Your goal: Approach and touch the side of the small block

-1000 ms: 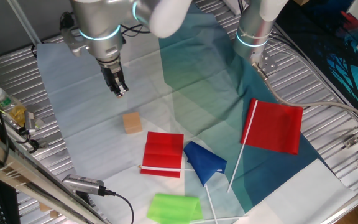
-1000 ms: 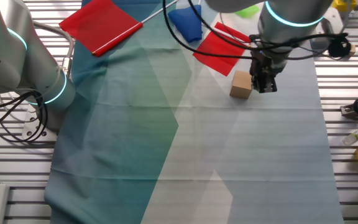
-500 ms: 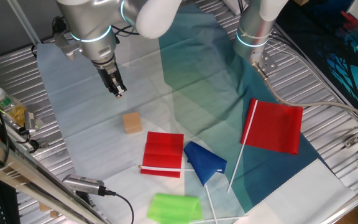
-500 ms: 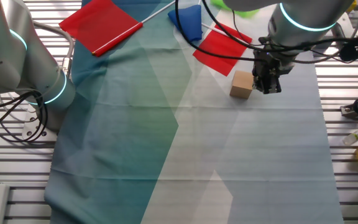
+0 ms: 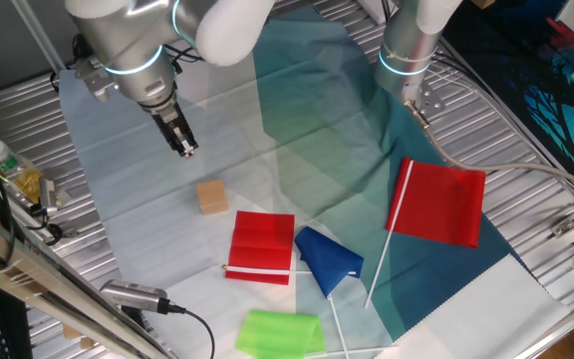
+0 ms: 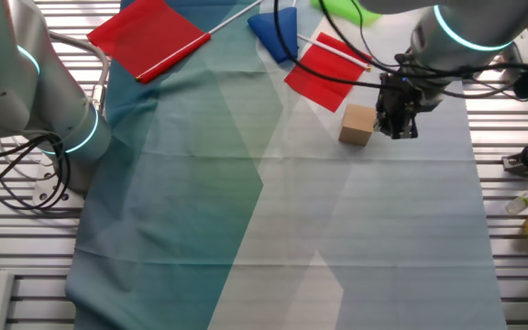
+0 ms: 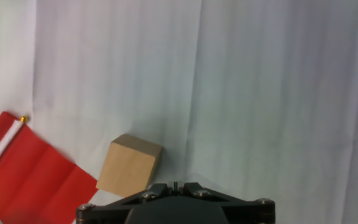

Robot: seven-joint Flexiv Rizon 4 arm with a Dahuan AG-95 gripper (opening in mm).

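Observation:
The small block (image 5: 211, 196) is a tan wooden cube on the pale cloth; it also shows in the other fixed view (image 6: 357, 124) and in the hand view (image 7: 129, 165). My gripper (image 5: 187, 150) hangs tilted above the cloth, behind the block, with its jaws shut and empty. In the other fixed view the gripper (image 6: 401, 131) stands just right of the block, with a small gap. In the hand view the fingertips (image 7: 174, 185) sit at the bottom edge, pressed together, the block just to their left.
A folded red cloth (image 5: 262, 246) lies next to the block, with a blue flag (image 5: 327, 257), a green one (image 5: 279, 332) and a large red flag (image 5: 441, 202) beyond. A second arm (image 5: 412, 50) stands at the back. Bottles (image 5: 13, 170) sit at the table's left edge.
The arm's upper body has swung sideways and the hand has tilted more. The fingertips have shifted only slightly beside the block. The block has not moved.

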